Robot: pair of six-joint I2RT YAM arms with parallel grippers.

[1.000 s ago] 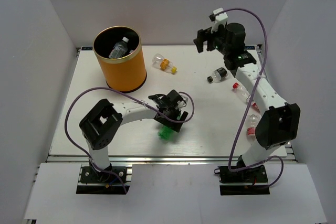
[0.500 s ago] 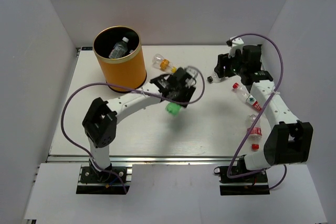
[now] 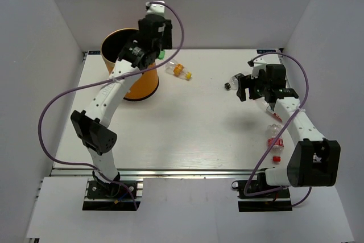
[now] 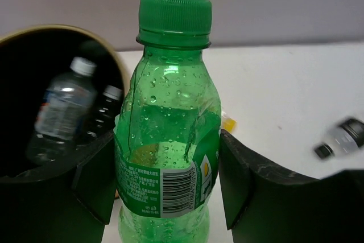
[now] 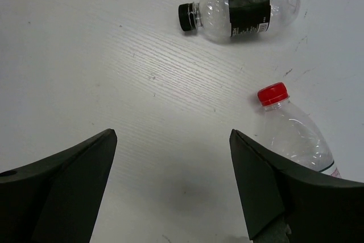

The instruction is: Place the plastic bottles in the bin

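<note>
My left gripper (image 3: 154, 49) (image 4: 166, 136) is shut on the green bottle (image 4: 168, 118), held upright in the air by the right rim of the orange bin (image 3: 143, 81) (image 4: 40, 30). A clear bottle (image 4: 60, 109) and a dark one (image 4: 103, 112) lie in the bin. My right gripper (image 3: 254, 90) (image 5: 172, 136) is open and empty, low over bare table. The dark-labelled black-capped bottle (image 5: 244, 7) (image 3: 234, 81) lies just beyond it, and a red-capped clear bottle (image 5: 293, 132) lies at its right finger. The yellow-capped bottle (image 3: 178, 69) lies right of the bin. A red-labelled bottle (image 3: 274, 140) lies near the right edge.
White walls close the table (image 3: 193, 135) in at the back and both sides. The right arm's purple cable (image 3: 267, 135) loops over the bottles on the right. The left arm stretches diagonally across the left half of the table.
My left arm has carried the green bottle from the table's middle up and back to the bin's rim. My right gripper has come down nearer the table, beside the dark-labelled bottle.
</note>
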